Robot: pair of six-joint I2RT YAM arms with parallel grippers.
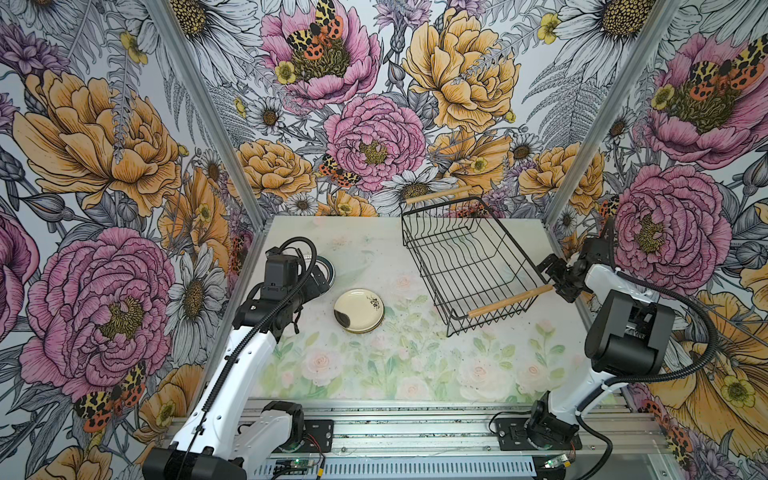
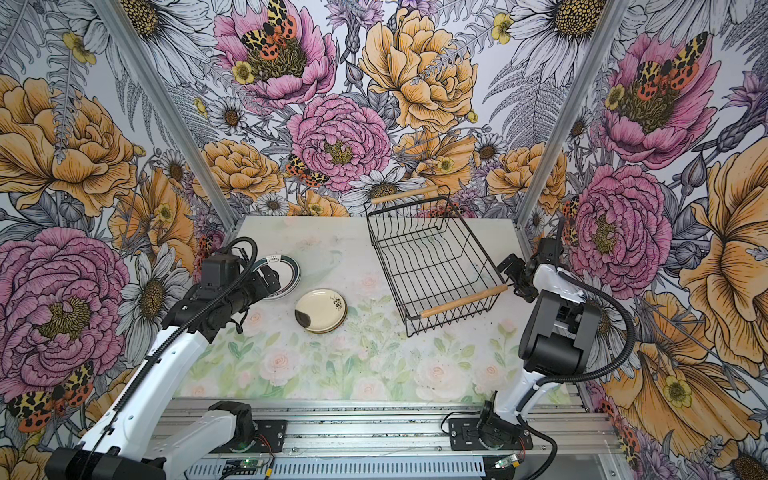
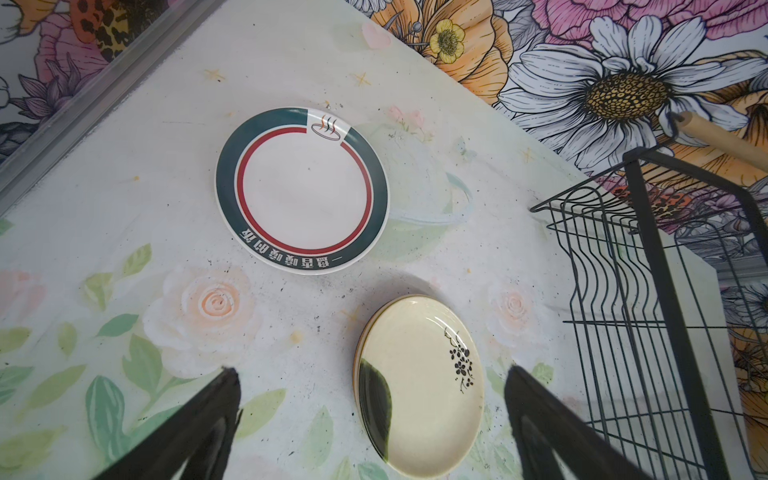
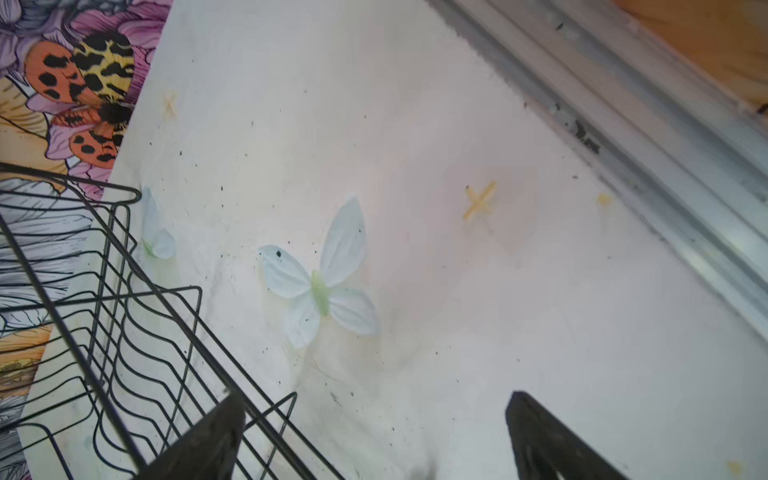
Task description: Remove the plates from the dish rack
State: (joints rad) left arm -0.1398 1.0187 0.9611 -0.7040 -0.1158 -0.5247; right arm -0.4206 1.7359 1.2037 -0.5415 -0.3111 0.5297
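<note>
— So, what is lying where now?

— In both top views the cream plates (image 1: 359, 311) are lying stacked on the table (image 1: 415, 374), left of centre. They are carrying a dark brush mark and a small black flower sprig. The dish rack (image 1: 465, 266) is standing right of centre, turned at an angle.

— And the green-rimmed plate (image 3: 302, 189)?

— The left arm (image 1: 249, 345) is hiding part of it in the top views. The left wrist view is showing it whole: white, with a dark green rim, a red ring and white characters. It is lying flat near the cream stack, not touching it.

— The claws?

— The left gripper (image 3: 372, 374) is hanging released near the green-rimmed plate. The right gripper (image 4: 374, 397) is also gaping, grasping nothing, near the rack's wooden handle (image 1: 510, 300). Whether it is touching the handle, I cannot tell.
</note>
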